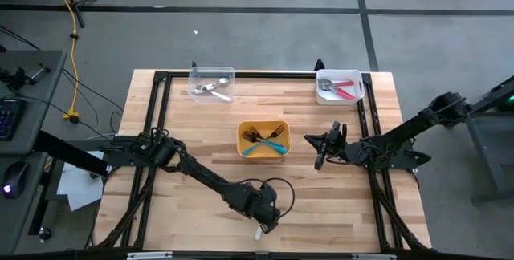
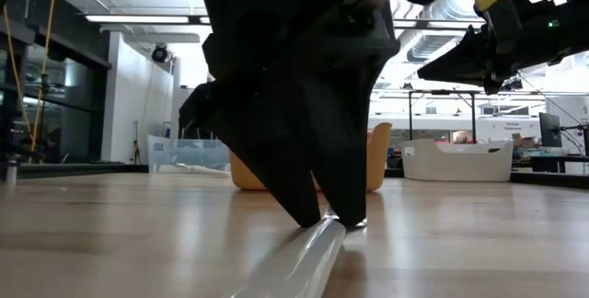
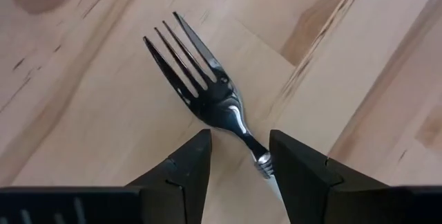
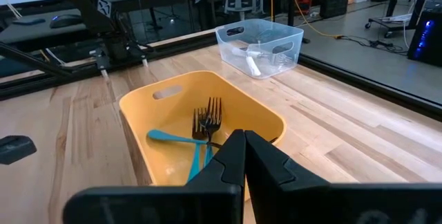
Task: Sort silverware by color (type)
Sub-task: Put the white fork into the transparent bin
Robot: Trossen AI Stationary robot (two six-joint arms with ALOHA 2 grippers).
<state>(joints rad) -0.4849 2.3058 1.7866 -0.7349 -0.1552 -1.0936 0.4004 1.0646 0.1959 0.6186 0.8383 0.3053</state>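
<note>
Landmark: the yellow bin at the centre of the tabletop.

Step in hand, as judged: picking up one loose fork for sorting. The left gripper is down on the tabletop, nearer the front edge than the yellow bin. Its fingers are parted and straddle the neck of a fork with a pale handle; the left wrist view shows one finger touching or just beside the neck, the other apart from it. Not yet clamped. The fork lies flat on the wood, tines pointing away from the wrist.

The right gripper waits just to the right of the yellow bin, fingers shut on nothing.

Sorted so far: blue-handled forks in the yellow bin; pale cutlery in the clear bin, behind and left of it; red-handled pieces in the white bin, behind and right of it.

Next move, as judged: close on the neck, lift clear, carry to the clear bin. The thin neck lying flat offers little purchase and could slip.

Clearance: open wood lies between the fork and the clear bin, left of the yellow bin. The fork sits near the tabletop's front edge
</note>
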